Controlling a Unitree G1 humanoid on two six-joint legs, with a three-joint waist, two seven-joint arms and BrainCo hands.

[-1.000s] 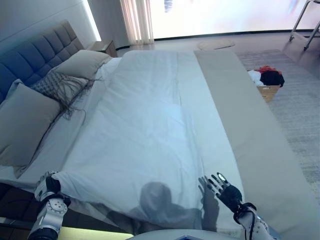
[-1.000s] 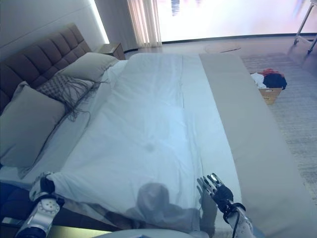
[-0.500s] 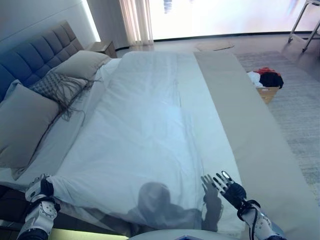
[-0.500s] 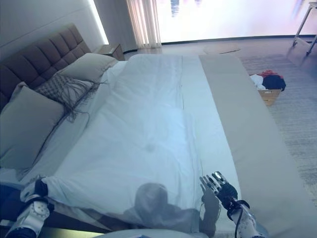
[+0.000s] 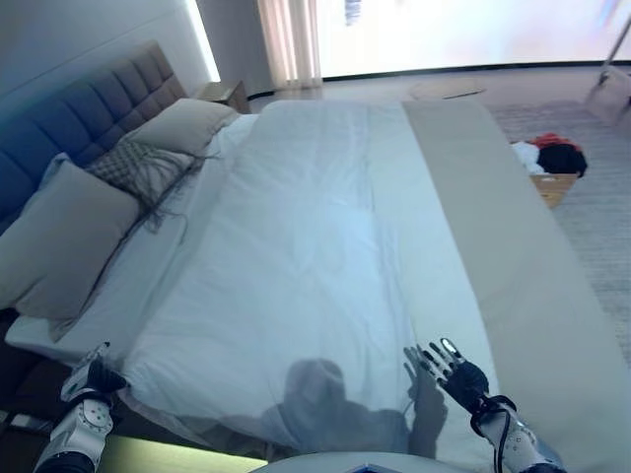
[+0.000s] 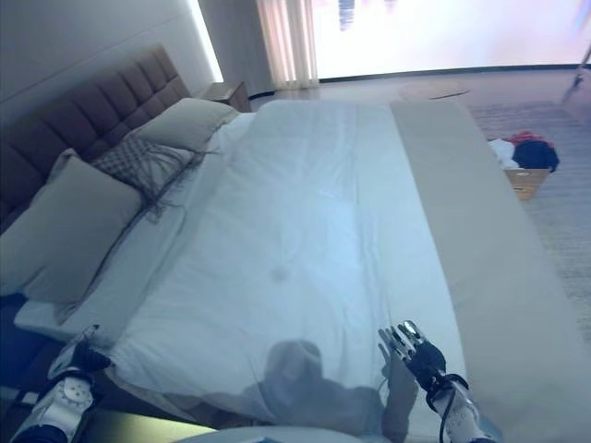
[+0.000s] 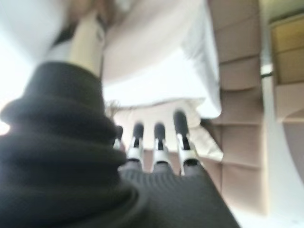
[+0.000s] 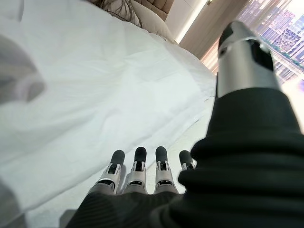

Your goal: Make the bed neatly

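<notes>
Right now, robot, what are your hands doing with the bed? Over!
Left hand at the white duvet corner, fingers straight. Right hand open, flat over the near edge. Nothing in the way.

Strong daylight glares from the window [image 5: 463,34] behind the bed, washing it out. A soft shadow falls on the duvet [image 5: 296,266]. The left wrist view is blurred.

White duvet [image 5: 296,246] — beige runner [image 5: 503,236], grey tufted headboard [image 5: 89,108], patterned fringed cushion [image 5: 138,163].
</notes>
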